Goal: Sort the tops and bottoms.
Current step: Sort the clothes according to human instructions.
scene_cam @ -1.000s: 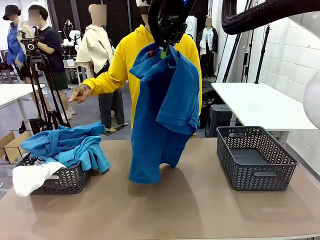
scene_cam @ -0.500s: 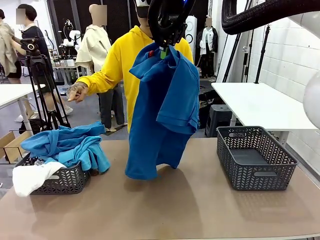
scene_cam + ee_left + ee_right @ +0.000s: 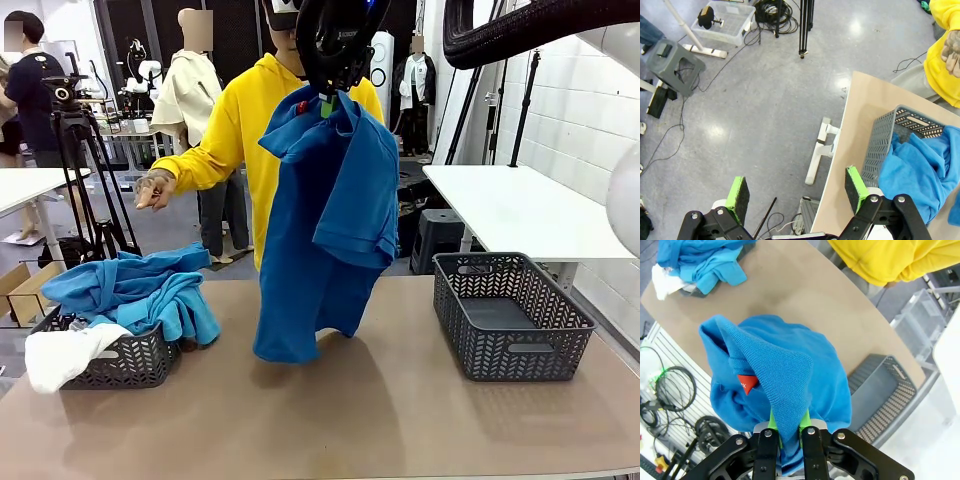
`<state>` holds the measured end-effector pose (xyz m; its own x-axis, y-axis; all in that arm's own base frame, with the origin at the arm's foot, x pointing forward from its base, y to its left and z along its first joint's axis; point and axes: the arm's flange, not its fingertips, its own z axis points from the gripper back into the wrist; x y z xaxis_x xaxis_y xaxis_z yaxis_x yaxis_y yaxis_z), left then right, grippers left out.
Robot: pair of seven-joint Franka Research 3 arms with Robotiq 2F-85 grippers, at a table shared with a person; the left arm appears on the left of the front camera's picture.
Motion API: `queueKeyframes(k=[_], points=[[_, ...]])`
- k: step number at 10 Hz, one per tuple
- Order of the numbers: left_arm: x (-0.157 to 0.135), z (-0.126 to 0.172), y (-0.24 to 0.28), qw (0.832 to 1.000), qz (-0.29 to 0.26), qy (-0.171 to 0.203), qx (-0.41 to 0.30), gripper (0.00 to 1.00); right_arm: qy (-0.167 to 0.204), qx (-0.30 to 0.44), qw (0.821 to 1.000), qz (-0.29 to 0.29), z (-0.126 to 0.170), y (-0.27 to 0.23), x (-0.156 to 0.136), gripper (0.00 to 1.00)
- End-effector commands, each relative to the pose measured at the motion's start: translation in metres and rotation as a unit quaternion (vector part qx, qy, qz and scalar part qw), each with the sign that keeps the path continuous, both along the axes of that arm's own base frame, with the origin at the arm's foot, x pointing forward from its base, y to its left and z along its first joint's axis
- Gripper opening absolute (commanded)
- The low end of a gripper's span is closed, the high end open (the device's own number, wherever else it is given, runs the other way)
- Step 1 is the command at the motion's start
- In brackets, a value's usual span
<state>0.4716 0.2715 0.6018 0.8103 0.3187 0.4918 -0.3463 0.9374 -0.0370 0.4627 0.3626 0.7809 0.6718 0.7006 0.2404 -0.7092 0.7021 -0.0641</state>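
Black gripper [image 3: 788, 437] with round screws and bright green pads on its fingers [image 3: 738, 196]; a thick black ribbed cable [image 3: 520, 28] runs overhead. The person [image 3: 240, 120] wears a yellow hoodie.

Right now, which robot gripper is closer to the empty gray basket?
Probably the right. The right gripper hangs above the table's middle, shut on the blue shirt, left of the empty basket. The left gripper hovers beyond the full basket, off the table's left end.

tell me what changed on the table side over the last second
Little changed. The blue shirt hanging from the shut right hand swayed slightly at its hem, and the person's hand stayed raised, shifting a bit. Both baskets and the clothes pile stayed put.
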Motion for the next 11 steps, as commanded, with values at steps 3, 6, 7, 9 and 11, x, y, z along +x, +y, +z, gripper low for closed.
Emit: queueKeyframes(k=[3, 6, 7, 9, 11], points=[[-0.001, 0.000, 0.000, 1.000, -0.001, 0.002, 0.004, 1.00, -0.005, -0.008, 1.000, -0.006, 0.014, 0.027, 0.017, 0.00], [-0.001, 0.000, 0.000, 1.000, -0.001, 0.002, 0.004, 1.00, -0.054, 0.072, 0.988, -0.123, 0.091, 0.116, 0.091, 0.00], [-0.001, 0.000, 0.000, 1.000, -0.001, 0.002, 0.004, 1.00, -0.058, 0.103, 0.985, -0.123, 0.116, 0.153, 0.098, 0.00], [-0.001, 0.000, 0.000, 1.000, -0.001, 0.002, 0.004, 1.00, -0.095, 0.121, 0.980, -0.128, 0.161, 0.225, 0.104, 0.00], [-0.001, 0.000, 0.000, 1.000, -0.001, 0.002, 0.004, 1.00, -0.136, 0.189, 0.957, -0.173, 0.212, 0.283, 0.110, 0.00]])
